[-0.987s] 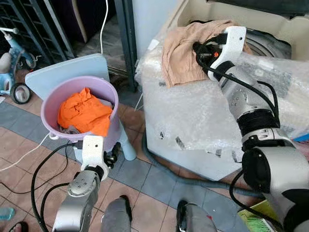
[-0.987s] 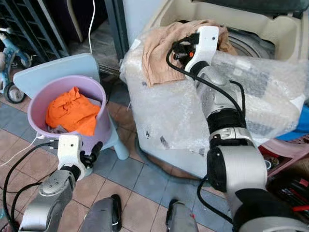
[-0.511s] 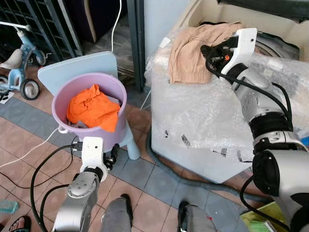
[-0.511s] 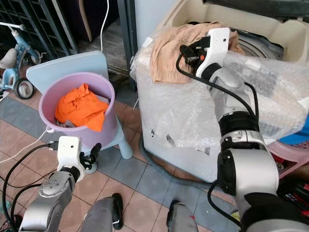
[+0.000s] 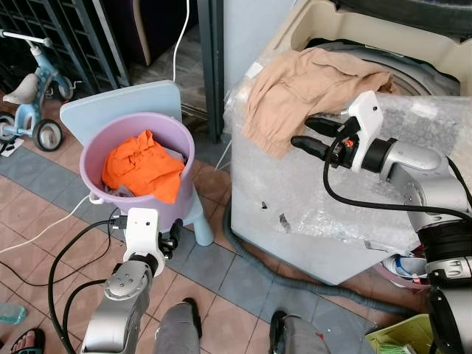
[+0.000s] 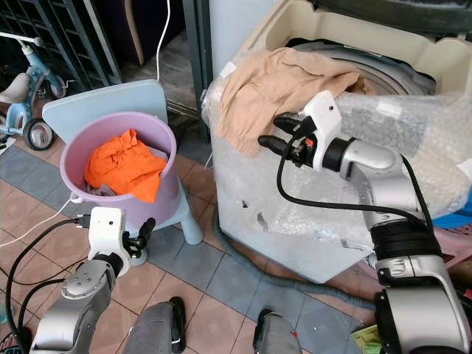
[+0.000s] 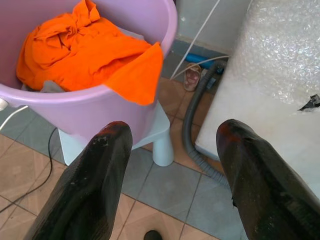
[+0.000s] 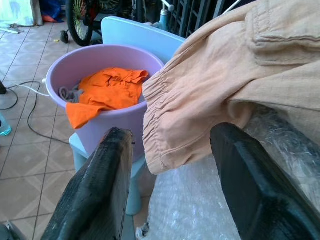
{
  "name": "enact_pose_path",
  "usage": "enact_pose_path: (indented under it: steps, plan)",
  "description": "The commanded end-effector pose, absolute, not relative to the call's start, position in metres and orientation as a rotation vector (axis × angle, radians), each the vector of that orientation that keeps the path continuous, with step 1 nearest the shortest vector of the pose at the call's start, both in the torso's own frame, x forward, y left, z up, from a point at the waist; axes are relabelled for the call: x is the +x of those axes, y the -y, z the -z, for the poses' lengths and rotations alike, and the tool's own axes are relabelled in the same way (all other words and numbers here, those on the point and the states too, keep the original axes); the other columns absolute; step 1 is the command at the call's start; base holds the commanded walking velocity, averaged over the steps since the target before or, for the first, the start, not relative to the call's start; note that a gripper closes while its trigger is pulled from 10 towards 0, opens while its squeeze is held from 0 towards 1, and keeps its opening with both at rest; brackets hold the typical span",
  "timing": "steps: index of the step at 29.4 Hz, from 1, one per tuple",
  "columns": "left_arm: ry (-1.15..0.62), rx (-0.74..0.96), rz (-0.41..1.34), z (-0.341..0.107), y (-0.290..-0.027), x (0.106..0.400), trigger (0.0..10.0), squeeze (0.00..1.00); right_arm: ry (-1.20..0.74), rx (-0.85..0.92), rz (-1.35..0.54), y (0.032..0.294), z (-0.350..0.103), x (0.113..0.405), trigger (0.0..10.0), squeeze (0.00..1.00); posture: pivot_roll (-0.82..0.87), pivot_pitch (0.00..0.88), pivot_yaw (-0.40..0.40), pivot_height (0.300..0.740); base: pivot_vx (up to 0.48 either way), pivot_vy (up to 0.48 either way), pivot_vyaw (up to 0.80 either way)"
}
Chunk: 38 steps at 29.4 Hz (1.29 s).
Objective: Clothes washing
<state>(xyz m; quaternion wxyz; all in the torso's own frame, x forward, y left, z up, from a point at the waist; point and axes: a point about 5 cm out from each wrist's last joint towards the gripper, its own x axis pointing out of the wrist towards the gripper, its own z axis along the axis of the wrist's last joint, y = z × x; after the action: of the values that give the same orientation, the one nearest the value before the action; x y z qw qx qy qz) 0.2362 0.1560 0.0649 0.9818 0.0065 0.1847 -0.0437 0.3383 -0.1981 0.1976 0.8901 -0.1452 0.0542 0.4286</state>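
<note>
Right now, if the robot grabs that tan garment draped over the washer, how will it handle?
The tan garment looks limp and creased, so it will probably sag. It hangs over the washer's slick-looking bubble wrap, so it may slide. The open right pincer likely finds it light.

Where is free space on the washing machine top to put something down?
The bubble-wrapped top is bare below the right gripper. Its upper left corner is crowded: the beige garment hangs over it and into the drum opening.

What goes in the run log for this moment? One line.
right gripper: open, beside beige garment draped over washer rim | left gripper: open, idle | orange cloth in lilac plastic bucket
</note>
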Motion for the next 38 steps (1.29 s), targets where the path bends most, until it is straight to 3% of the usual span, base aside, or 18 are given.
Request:
enact_pose_path:
  steps: [1,2,3,4,7,8,9,11,12,14,19,20,21,22,26,29,33,38]
  plan:
    - [-0.379,0.015,0.084,-0.063,-0.158,0.235,10.0,0.00,-0.184,-0.312,-0.997,0.196,-0.192,0.321,10.0,0.97,-0.01,0.098,0.023,0.740,0.000,0.000,0.00]
    - [-0.380,0.015,0.084,-0.063,-0.158,0.235,10.0,0.00,-0.197,-0.310,-1.026,0.193,-0.191,0.316,10.0,0.90,-0.01,0.098,0.023,0.740,0.000,0.000,0.00]
    - [-0.380,0.014,0.084,-0.063,-0.158,0.235,10.0,0.00,-0.208,-0.305,-1.055,0.191,-0.189,0.312,10.0,0.90,-0.01,0.098,0.024,0.740,0.000,0.000,0.00]
    - [-0.381,0.014,0.084,-0.062,-0.158,0.235,10.0,0.00,-0.230,-0.299,-1.083,0.187,-0.185,0.307,10.0,0.78,-0.01,0.097,0.025,0.740,0.000,0.000,0.00]
    - [-0.382,0.015,0.088,-0.062,-0.158,0.235,10.0,0.00,-0.277,-0.307,-1.122,0.177,-0.170,0.299,10.0,0.72,-0.01,0.096,0.025,0.740,0.000,0.000,0.00]
    - [-0.383,0.016,0.089,-0.062,-0.157,0.235,10.0,0.00,-0.286,-0.308,-1.128,0.172,-0.164,0.297,10.0,0.65,-0.01,0.096,0.025,0.740,0.000,0.000,0.00]
    - [-0.383,0.016,0.090,-0.062,-0.157,0.235,10.0,0.00,-0.292,-0.305,-1.139,0.166,-0.158,0.294,10.0,0.47,-0.01,0.096,0.025,0.740,0.000,0.000,0.00]
    - [-0.384,0.016,0.091,-0.062,-0.157,0.235,10.0,0.00,-0.271,-0.285,-1.129,0.154,-0.150,0.291,10.0,0.41,-0.02,0.097,0.025,0.740,0.000,0.000,0.00]
    - [-0.384,0.016,0.092,-0.062,-0.157,0.235,10.0,0.00,-0.261,-0.265,-1.117,0.148,-0.147,0.291,10.0,0.32,-0.02,0.098,0.025,0.740,0.000,0.000,0.00]
    - [-0.386,0.016,0.094,-0.061,-0.157,0.236,10.0,0.00,-0.215,-0.242,-1.057,0.133,-0.141,0.290,10.0,0.24,-0.02,0.098,0.025,0.740,0.000,0.000,0.00]
    - [-0.387,0.015,0.094,-0.061,-0.156,0.238,10.0,0.00,-0.289,-0.217,-0.853,0.106,-0.112,0.293,10.0,0.21,-0.02,0.098,0.023,0.740,0.000,0.000,0.00]
    - [-0.384,0.015,0.093,-0.062,-0.155,0.240,10.0,0.00,-0.310,-0.201,-0.739,0.098,-0.106,0.298,10.0,0.07,-0.02,0.095,0.020,0.740,0.000,0.000,0.00]
    - [-0.384,0.015,0.093,-0.062,-0.155,0.240,10.0,0.00,-0.310,-0.201,-0.739,0.098,-0.106,0.298,10.0,0.07,-0.02,0.095,0.020,0.740,0.000,0.000,0.00]
    - [-0.382,0.014,0.090,-0.062,-0.155,0.241,10.0,0.00,-0.360,-0.110,-0.635,0.091,-0.099,0.301,10.0,0.00,-0.02,0.091,0.016,0.740,0.000,0.000,0.00]
    - [-0.376,0.009,0.087,-0.062,-0.154,0.244,10.0,0.00,-0.436,0.085,-0.550,0.075,-0.088,0.297,10.0,0.00,-0.01,0.087,0.011,0.740,0.000,0.000,0.00]
    - [-0.374,0.007,0.086,-0.062,-0.153,0.245,10.0,0.00,-0.461,0.114,-0.521,0.071,-0.083,0.298,10.0,0.00,-0.01,0.082,0.008,0.740,0.000,0.000,0.00]
    - [-0.367,0.002,0.086,-0.063,-0.151,0.249,10.0,0.00,-0.439,0.232,-0.462,0.070,-0.088,0.309,10.0,0.00,-0.02,0.077,0.006,0.740,0.000,0.000,0.00]
    - [-0.361,-0.001,0.090,-0.063,-0.148,0.253,10.0,0.00,-0.328,0.392,-0.330,0.083,-0.119,0.345,10.0,0.00,-0.02,0.067,0.006,0.740,0.000,0.000,0.00]
